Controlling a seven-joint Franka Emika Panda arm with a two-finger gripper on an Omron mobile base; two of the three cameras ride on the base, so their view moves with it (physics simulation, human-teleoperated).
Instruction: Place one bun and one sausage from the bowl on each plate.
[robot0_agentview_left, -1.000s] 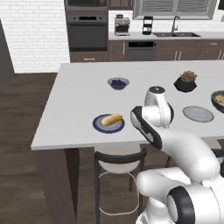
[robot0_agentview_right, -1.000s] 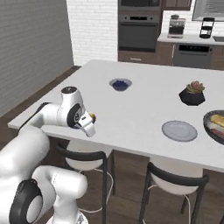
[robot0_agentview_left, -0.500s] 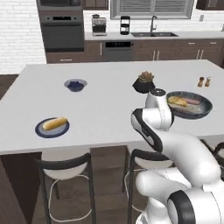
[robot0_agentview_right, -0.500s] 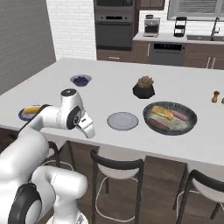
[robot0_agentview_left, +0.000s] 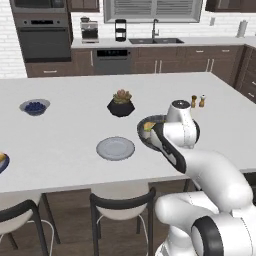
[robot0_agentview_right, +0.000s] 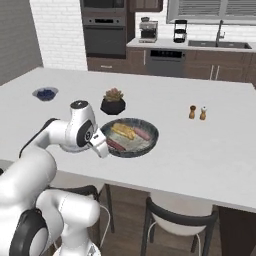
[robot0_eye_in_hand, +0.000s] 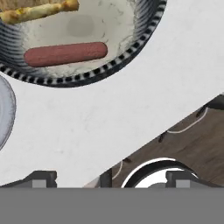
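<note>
One sausage (robot0_eye_in_hand: 65, 54), possibly bun (robot0_eye_in_hand: 39, 11), striped-rim bowl (robot0_eye_in_hand: 109, 61)

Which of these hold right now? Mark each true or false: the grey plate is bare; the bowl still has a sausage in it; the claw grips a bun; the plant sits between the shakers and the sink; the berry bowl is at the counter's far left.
1. The grey plate is bare. True.
2. The bowl has a sausage in it. True; a bun lies there too.
3. The claw grips a bun. False: nothing sits between its tips, and it hangs over the counter edge beside the bowl.
4. The plant sits between the shakers and the sink. False: it stands left of the shakers, just behind the plate.
5. The berry bowl is at the counter's left. True.
</note>
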